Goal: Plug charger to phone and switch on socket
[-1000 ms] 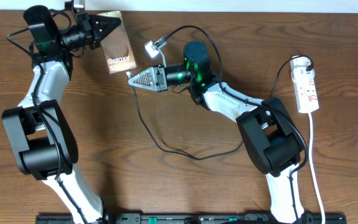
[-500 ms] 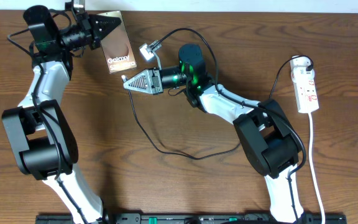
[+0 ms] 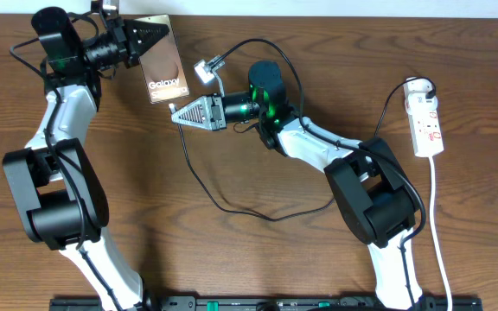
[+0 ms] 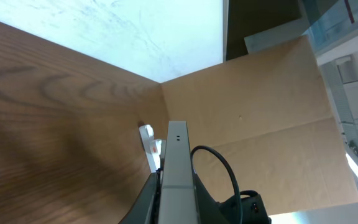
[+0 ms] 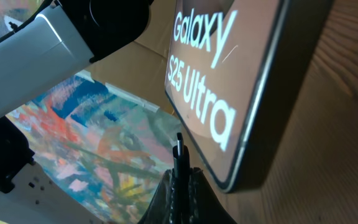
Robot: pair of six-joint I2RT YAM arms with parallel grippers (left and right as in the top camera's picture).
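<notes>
The right gripper (image 3: 175, 113) is pinched fully closed on the small plug tip of the long, thin black charger cable (image 5: 179, 152). The tip sticks out past its fingertips, just beside the near edge of the flat brown-black phone (image 3: 166, 69) lettered "Galaxy S25 Ultra", and is not in it. The left gripper (image 3: 157, 38) is clamped tight on the phone's opposite end. A small white wrist camera is mounted on the right gripper above the brown wooden table (image 3: 258, 268), and cable slack loops behind the gripper. The long white power strip (image 3: 428, 121) lies well behind the right gripper, beyond its arm
</notes>
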